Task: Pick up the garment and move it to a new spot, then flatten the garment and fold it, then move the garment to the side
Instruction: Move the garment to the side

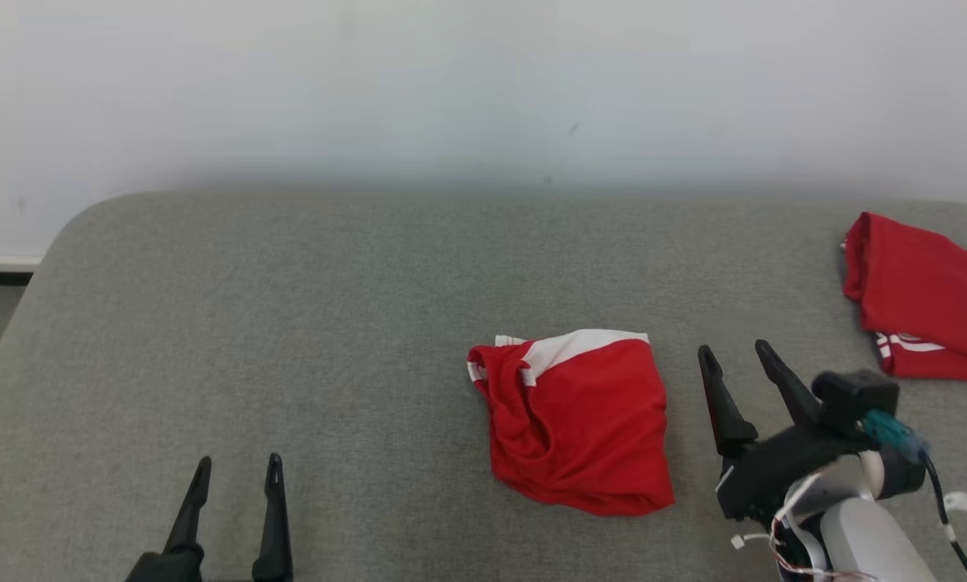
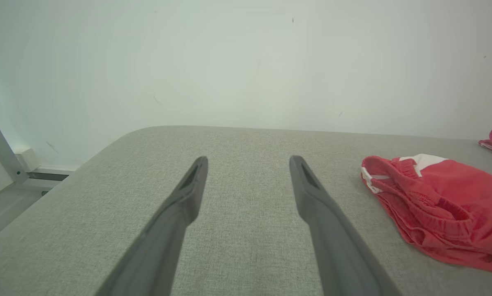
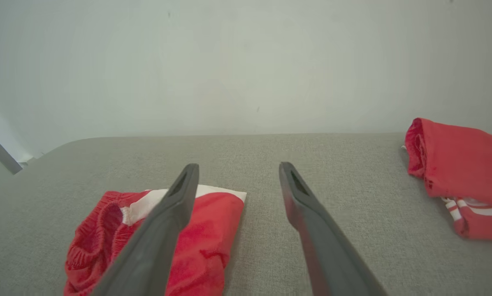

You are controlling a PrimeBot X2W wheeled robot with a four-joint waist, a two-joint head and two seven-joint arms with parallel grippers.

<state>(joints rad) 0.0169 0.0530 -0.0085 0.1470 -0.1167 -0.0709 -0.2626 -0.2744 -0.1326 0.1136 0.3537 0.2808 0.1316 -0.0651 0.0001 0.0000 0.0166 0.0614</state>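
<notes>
The garment, a pair of red shorts with a white band, lies folded into a compact square near the middle of the grey padded table. Its elastic waist opening faces left. My right gripper hovers just to the right of it, open and empty. In the right wrist view the garment lies partly behind that gripper's left finger. My left gripper is low at the front left, open, well apart from the cloth. The left wrist view has the garment at its right.
Another folded red garment with white stripes rests at the table's far right edge, also in the right wrist view. A pale wall stands behind the table. The table's left corner is rounded, with floor beyond it.
</notes>
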